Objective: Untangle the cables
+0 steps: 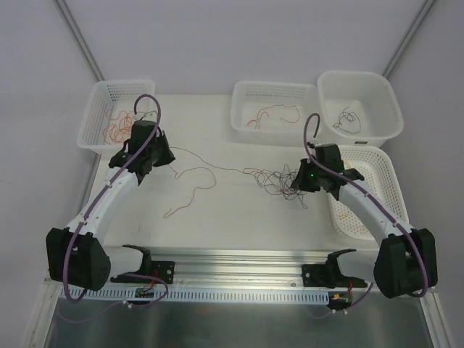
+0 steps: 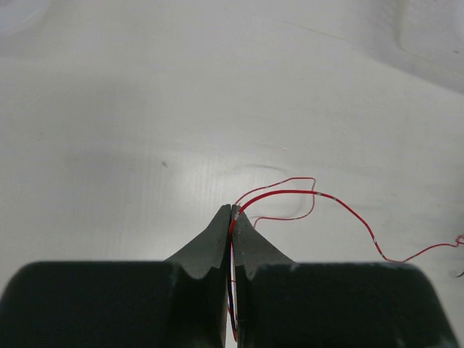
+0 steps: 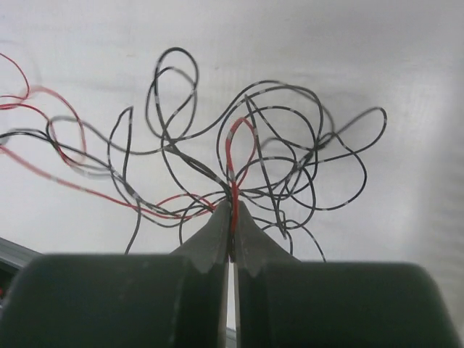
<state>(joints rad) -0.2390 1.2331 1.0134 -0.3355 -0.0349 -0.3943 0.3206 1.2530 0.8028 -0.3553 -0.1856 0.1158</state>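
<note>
A knot of thin black and red cables (image 1: 272, 181) lies right of the table's middle. My right gripper (image 1: 294, 183) is at its right edge. In the right wrist view that gripper (image 3: 233, 204) is shut on a red strand (image 3: 230, 148) among looping black cables (image 3: 290, 138). My left gripper (image 1: 170, 156) is at the far left, shut on a red cable (image 2: 341, 206) that runs out from its tips (image 2: 233, 210) to the right. A thin dark strand (image 1: 217, 167) stretches from the left gripper to the knot. A loose red cable (image 1: 190, 190) curls on the table between them.
A white basket (image 1: 98, 119) at the back left holds red and orange strands. A middle basket (image 1: 274, 127) holds a red strand, and a white bin (image 1: 377, 130) a black one. Another basket (image 1: 384, 181) stands at the right, beside my right arm.
</note>
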